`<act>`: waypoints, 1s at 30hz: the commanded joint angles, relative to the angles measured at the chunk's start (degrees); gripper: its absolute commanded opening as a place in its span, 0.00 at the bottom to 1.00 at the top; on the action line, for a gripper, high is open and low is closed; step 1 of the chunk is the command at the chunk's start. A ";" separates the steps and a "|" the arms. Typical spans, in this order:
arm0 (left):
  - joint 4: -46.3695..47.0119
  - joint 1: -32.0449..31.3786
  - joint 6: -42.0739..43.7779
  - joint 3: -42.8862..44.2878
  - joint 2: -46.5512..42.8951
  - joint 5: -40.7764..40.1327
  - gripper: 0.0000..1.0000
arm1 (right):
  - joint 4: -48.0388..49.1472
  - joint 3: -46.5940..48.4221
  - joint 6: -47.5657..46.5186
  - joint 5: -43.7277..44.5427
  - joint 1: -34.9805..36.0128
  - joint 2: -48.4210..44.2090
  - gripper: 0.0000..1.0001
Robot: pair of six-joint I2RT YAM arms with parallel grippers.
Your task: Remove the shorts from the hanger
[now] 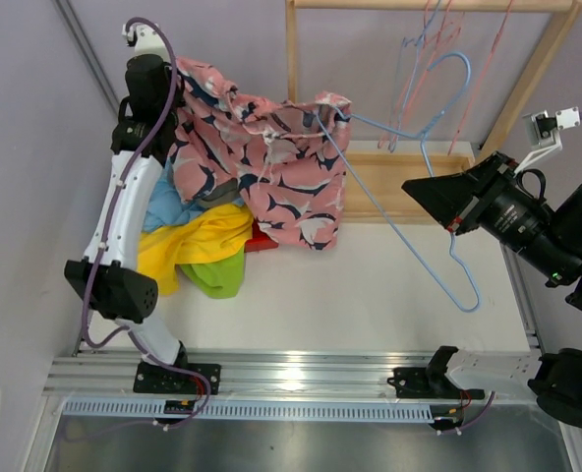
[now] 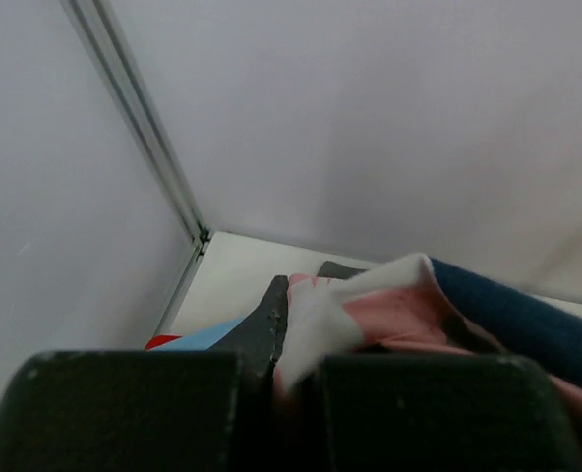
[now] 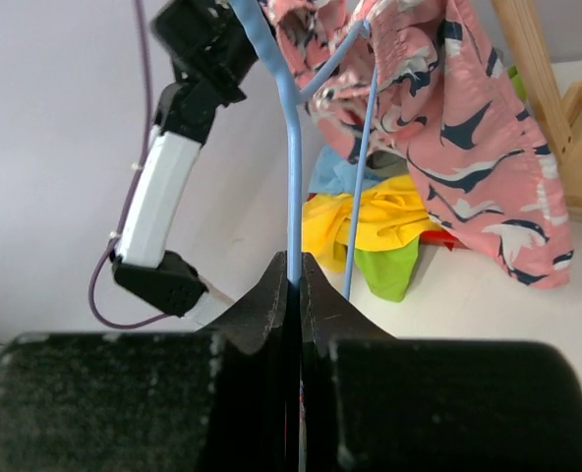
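Note:
Pink shorts (image 1: 271, 147) with a navy-and-white print hang stretched between my left gripper and a light blue wire hanger (image 1: 409, 211). My left gripper (image 1: 188, 93) is shut on the pink shorts' edge at the upper left; its wrist view shows the pink cloth (image 2: 370, 310) pinched between the jaws. My right gripper (image 1: 431, 197) is shut on the hanger wire (image 3: 293, 197), held in the air at right. One end of the hanger is still inside the shorts (image 3: 438, 88). Yellow shorts (image 1: 198, 241), lime green shorts (image 1: 222, 275) and light blue shorts (image 1: 168, 206) lie piled below.
A wooden rack (image 1: 507, 108) stands at the back right with red wire hangers (image 1: 419, 59) on its bar. A red item (image 1: 260, 239) peeks from under the pile. Grey walls close the left and back.

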 commanded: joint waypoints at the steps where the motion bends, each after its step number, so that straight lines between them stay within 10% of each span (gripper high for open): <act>1: -0.80 3.32 -4.10 3.89 2.66 3.40 0.00 | 0.90 4.15 0.40 -4.49 -0.06 0.86 0.00; 9: -3.25 4.90 -6.19 6.26 11.28 -2.30 0.00 | 6.17 8.63 7.69 -27.01 -0.06 6.22 0.00; 26: 3.07 13.52 -12.53 -15.53 -8.58 -22.95 0.00 | 3.01 5.82 3.04 -19.55 -6.38 10.88 0.00; 29: 2.38 13.52 -13.23 -17.55 -7.44 -22.28 0.29 | 2.39 6.35 2.25 -20.34 -12.96 11.84 0.00; 30: 2.37 13.60 -13.50 -18.17 -7.09 -20.88 0.72 | 2.04 7.31 1.90 -21.03 -17.07 12.28 0.00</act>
